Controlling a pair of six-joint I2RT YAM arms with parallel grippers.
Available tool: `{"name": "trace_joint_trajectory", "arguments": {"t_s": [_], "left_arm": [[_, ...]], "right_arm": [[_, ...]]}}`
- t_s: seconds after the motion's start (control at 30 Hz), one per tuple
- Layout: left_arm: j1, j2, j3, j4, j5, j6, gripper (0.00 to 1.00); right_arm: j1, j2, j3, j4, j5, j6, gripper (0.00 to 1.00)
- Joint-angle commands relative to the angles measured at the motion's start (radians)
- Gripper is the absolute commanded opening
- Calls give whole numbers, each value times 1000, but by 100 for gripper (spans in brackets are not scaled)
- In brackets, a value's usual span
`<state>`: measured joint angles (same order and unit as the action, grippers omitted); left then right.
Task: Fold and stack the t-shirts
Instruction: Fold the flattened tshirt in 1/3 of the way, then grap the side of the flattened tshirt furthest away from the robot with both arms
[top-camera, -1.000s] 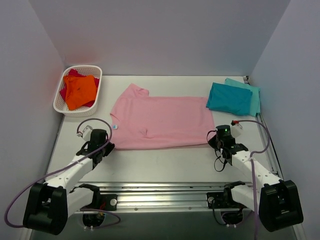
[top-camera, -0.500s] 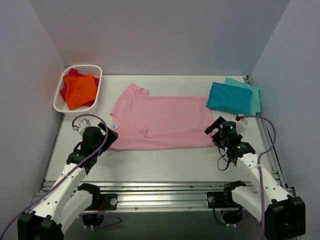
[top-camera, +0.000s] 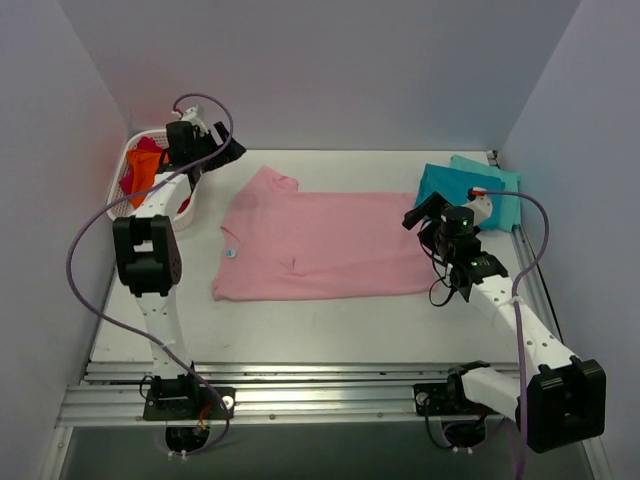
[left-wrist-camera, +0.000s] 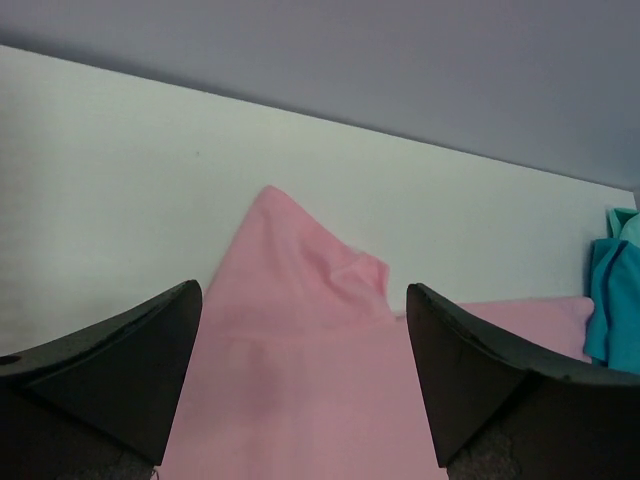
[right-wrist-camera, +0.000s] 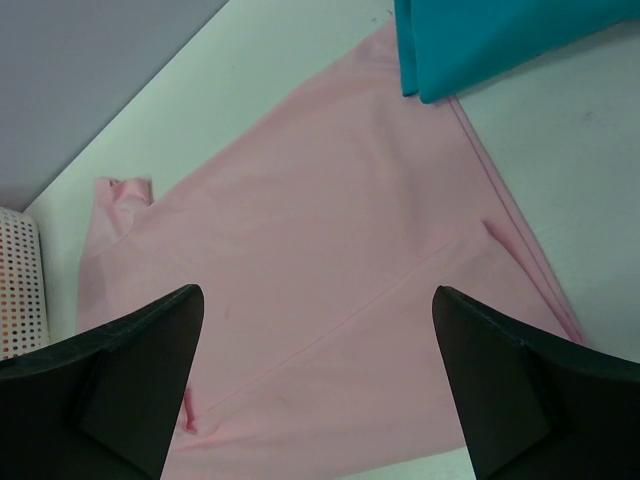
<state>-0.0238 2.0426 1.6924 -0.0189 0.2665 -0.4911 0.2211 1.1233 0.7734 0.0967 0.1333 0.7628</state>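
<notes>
A light pink t-shirt (top-camera: 320, 245) lies flat and folded lengthwise in the middle of the table, one sleeve (top-camera: 272, 183) pointing to the back left. My left gripper (top-camera: 226, 153) hangs open above that sleeve. In the left wrist view the pink shirt (left-wrist-camera: 300, 340) fills the gap under the gripper (left-wrist-camera: 300, 385), which holds nothing. My right gripper (top-camera: 422, 210) is open above the shirt's right end; the right wrist view shows pink cloth (right-wrist-camera: 330, 270) below the gripper (right-wrist-camera: 315, 385). A folded teal t-shirt (top-camera: 458, 188) lies on a lighter turquoise one (top-camera: 503, 185) at the back right.
A white basket (top-camera: 147, 133) with orange and red clothes (top-camera: 142, 172) stands at the back left, partly behind my left arm. The teal pile (right-wrist-camera: 480, 40) touches the pink shirt's far right corner. Grey walls close in the table on three sides.
Both grippers opened and let go of the pink shirt's near edge. The left arm rose and swung to the back left; the right arm rose and moved toward the teal pile.
</notes>
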Motion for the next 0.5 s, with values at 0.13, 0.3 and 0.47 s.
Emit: {"name": "trace_joint_trajectory", "arguments": {"t_s": [0.13, 0.3, 0.47], "left_arm": [[18, 512, 629, -329, 296, 118, 92], [-13, 656, 832, -424, 310, 118, 92], [-42, 674, 843, -440, 246, 144, 93]], "right_arm": [[-11, -82, -52, 26, 11, -36, 94], [-14, -74, -40, 35, 8, -51, 94], [-16, -69, -33, 41, -3, -57, 94]]}}
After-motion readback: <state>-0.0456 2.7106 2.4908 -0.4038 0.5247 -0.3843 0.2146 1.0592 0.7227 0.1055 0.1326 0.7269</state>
